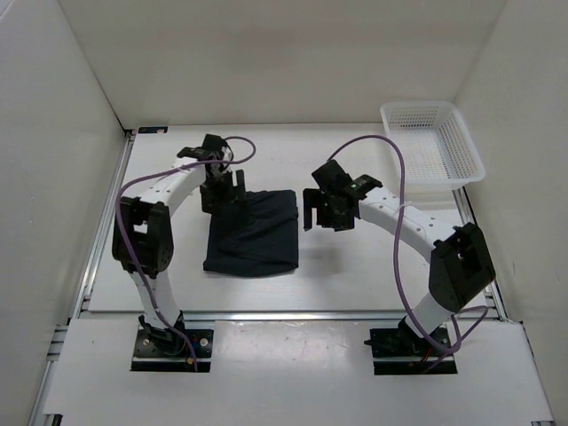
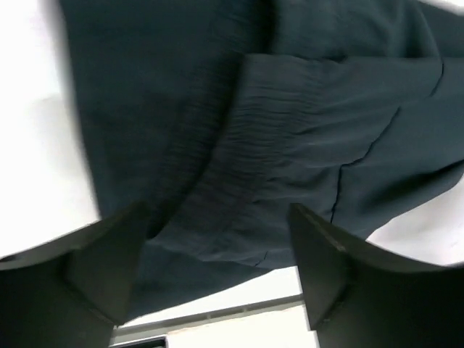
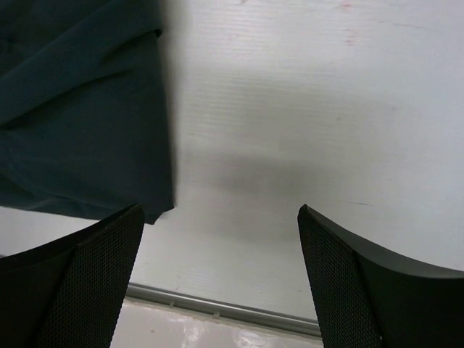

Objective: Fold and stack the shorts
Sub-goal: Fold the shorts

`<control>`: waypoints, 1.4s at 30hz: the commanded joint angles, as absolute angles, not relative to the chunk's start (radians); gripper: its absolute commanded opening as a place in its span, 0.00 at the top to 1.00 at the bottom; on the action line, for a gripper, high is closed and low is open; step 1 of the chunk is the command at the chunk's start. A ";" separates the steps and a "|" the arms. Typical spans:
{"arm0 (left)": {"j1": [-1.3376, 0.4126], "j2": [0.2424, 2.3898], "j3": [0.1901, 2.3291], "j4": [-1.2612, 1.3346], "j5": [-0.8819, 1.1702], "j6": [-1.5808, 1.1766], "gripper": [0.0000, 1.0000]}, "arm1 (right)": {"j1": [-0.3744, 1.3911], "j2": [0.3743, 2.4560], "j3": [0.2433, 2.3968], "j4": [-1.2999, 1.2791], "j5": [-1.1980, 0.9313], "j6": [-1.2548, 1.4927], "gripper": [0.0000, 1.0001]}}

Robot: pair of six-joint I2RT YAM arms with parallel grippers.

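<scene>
left gripper (image 1: pixel 222 199) spread wide over the dark folded shorts (image 1: pixel 257 235), right gripper (image 1: pixel 324 218) spread wide just beside them

from the left wrist i see the shorts (image 2: pixel 290 109) filling most of the frame, their gathered waistband (image 2: pixel 246 152) running diagonally across the middle. my left gripper (image 2: pixel 216 239) hangs over the upper left part of the shorts, fingers (image 2: pixel 94 268) spread wide, nothing pinched. white table (image 2: pixel 36 145) shows left of the shorts, a metal rail (image 2: pixel 217 315) below them.

White table (image 1: pixel 355 275), dark folded shorts (image 1: pixel 253 232) centre, white basket (image 1: pixel 432 146) far right
</scene>
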State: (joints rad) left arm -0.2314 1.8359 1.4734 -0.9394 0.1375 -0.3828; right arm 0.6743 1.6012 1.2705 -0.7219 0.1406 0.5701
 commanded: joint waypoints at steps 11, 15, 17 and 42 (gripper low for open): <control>-0.281 1.965 1.537 -0.942 0.098 -0.333 0.13 | 0.676 1.670 1.336 -0.684 0.046 0.568 0.07; -0.281 2.017 1.519 -0.942 0.146 -0.322 0.13 | 0.676 1.681 1.336 -0.684 0.046 0.558 0.06; -0.281 2.031 1.508 -0.933 0.187 -0.313 0.13 | 0.676 1.681 1.336 -0.684 0.055 0.558 0.06; -0.272 1.927 1.489 -0.942 0.126 -0.359 0.68 | 0.658 1.701 1.298 -0.664 0.023 0.568 0.02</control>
